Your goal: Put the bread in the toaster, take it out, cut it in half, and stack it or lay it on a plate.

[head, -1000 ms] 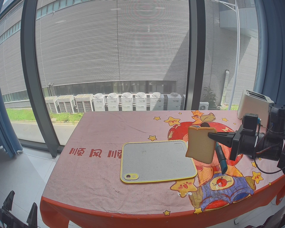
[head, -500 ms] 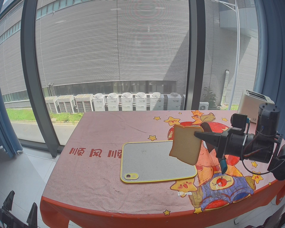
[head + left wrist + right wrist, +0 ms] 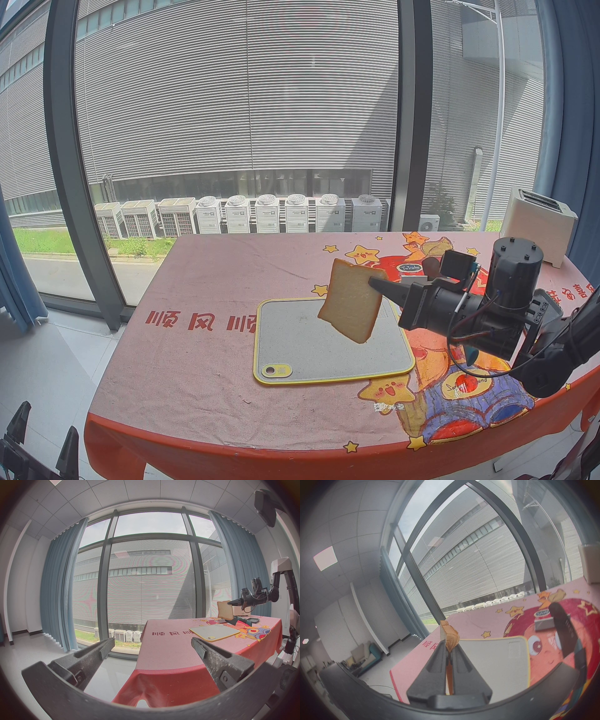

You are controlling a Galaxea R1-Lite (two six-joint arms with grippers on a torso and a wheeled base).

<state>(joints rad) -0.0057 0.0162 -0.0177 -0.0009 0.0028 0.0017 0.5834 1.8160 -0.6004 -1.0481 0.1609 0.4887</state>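
Head view, clock directions taken from the middle of the cutting board, which lies flat at the centre of the table. The right gripper comes in from 3 o'clock, its jaws closed tight on one edge of the bread. The slice hangs on edge in the air, tilted, over the board's 1 o'clock part and apart from its surface. In the right wrist view the two fingers pinch the crust between them. The toaster stands at 2 o'clock, well apart, near the table's far right corner. A knife with a dark blade lies on the tablecloth at 3 o'clock, just beside the board, partly hidden under the right arm. The left gripper hangs low, off the table's near left corner at 8 o'clock, with its jaws spread wide and nothing between them.
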